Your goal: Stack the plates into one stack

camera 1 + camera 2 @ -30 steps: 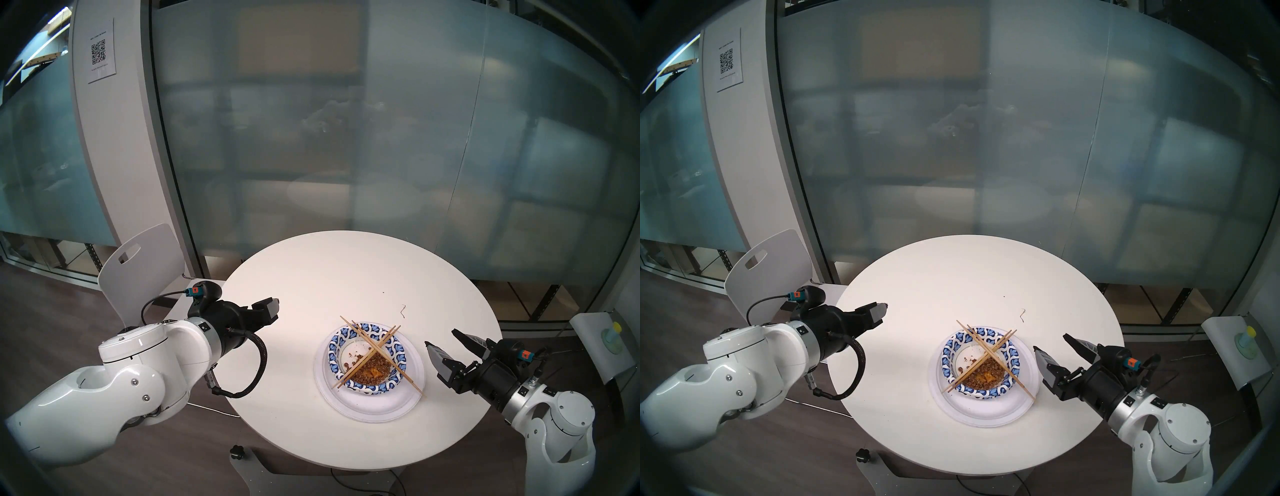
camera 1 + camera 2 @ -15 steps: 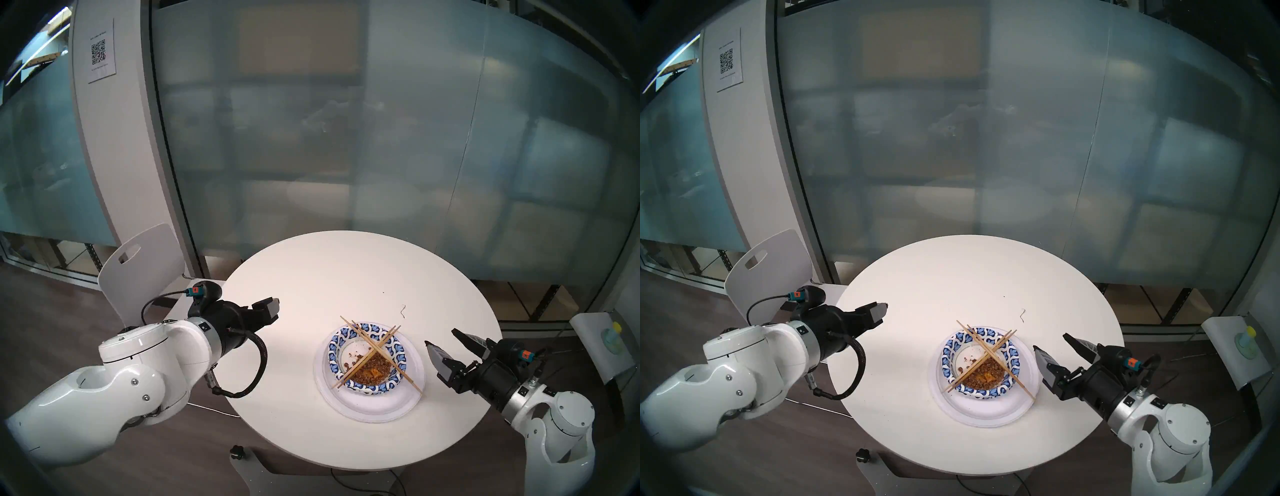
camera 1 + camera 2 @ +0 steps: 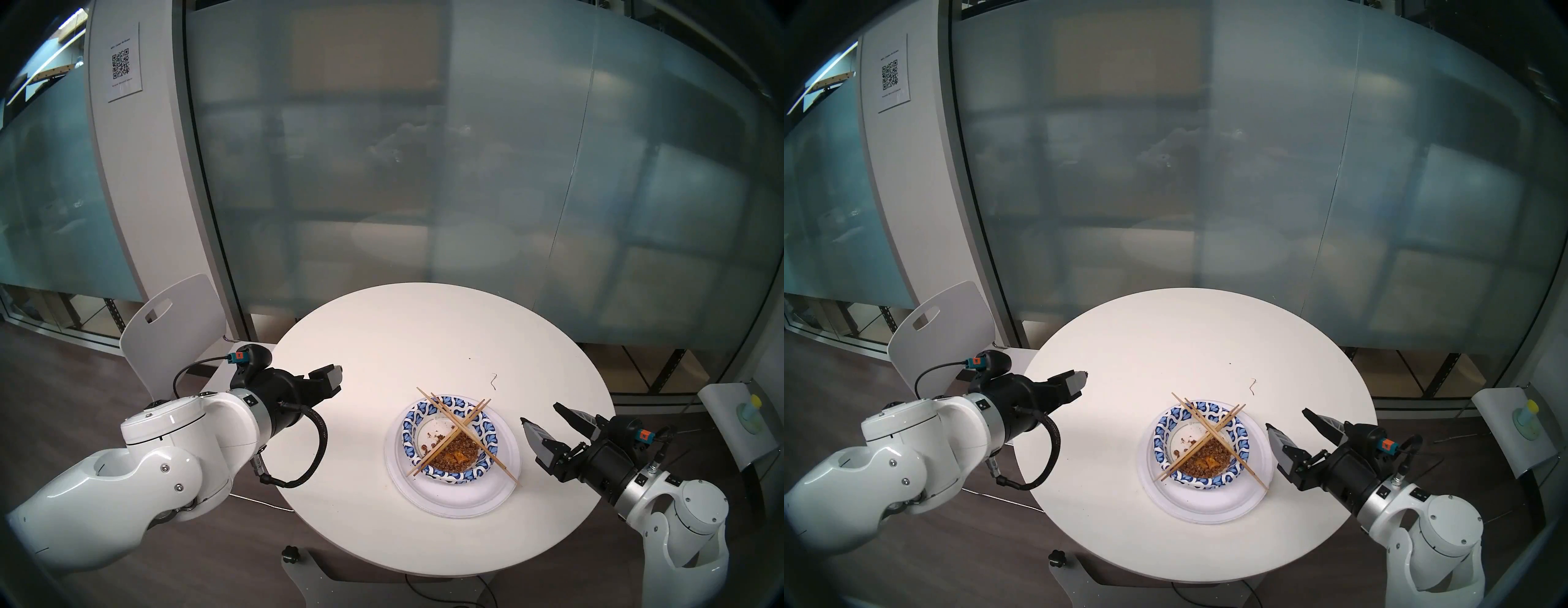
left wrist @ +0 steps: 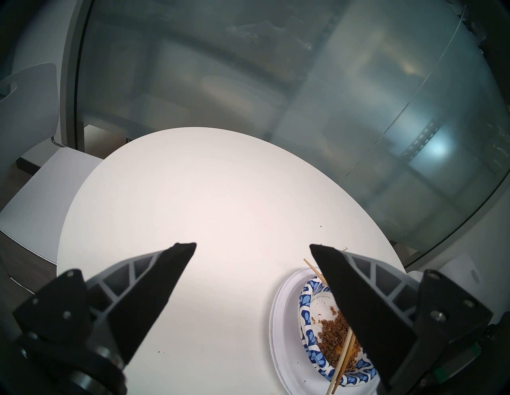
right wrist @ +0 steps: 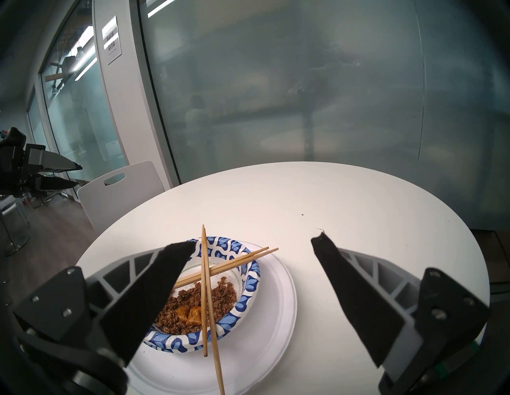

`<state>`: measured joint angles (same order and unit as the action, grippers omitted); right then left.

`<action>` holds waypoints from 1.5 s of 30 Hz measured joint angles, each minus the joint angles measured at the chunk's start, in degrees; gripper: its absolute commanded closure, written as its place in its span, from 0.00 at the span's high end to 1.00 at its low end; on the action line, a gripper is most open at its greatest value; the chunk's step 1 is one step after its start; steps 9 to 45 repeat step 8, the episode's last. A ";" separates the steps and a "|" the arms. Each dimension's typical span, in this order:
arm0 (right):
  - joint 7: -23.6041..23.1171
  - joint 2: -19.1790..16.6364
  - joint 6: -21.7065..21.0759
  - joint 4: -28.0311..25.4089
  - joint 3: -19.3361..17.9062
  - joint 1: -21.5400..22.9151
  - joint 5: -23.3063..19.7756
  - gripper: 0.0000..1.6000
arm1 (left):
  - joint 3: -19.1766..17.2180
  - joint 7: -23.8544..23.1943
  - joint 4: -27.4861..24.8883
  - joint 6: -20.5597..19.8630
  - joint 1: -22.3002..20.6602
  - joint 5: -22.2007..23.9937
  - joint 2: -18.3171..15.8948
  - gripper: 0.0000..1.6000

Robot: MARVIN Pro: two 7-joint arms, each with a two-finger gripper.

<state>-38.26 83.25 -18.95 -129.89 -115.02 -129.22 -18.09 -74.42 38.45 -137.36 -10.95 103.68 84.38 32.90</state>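
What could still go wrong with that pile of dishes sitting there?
The chopsticks lie crossed loosely over the blue-rimmed bowl, ends overhanging; a nudge could roll them off. The bowl still holds crumbly food, which might spill if the stack tips. The right gripper hangs open close beside the white plate.

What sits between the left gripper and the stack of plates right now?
Nothing: in the head stereo left view only bare white table lies between the open left gripper and the stack. The chopsticks lie across the stack's top bowl.
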 measured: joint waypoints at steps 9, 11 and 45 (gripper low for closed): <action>-0.15 0.15 0.00 0.00 -0.05 0.05 0.13 1.00 | 0.00 -0.01 0.00 0.00 0.00 0.01 -0.01 1.00; -0.15 0.15 0.00 0.00 -0.05 0.05 0.13 1.00 | 0.00 -0.01 0.00 0.00 0.00 0.01 -0.01 1.00; -0.15 0.15 0.00 0.00 -0.05 0.05 0.13 1.00 | 0.00 -0.01 0.00 0.00 0.00 0.01 -0.01 1.00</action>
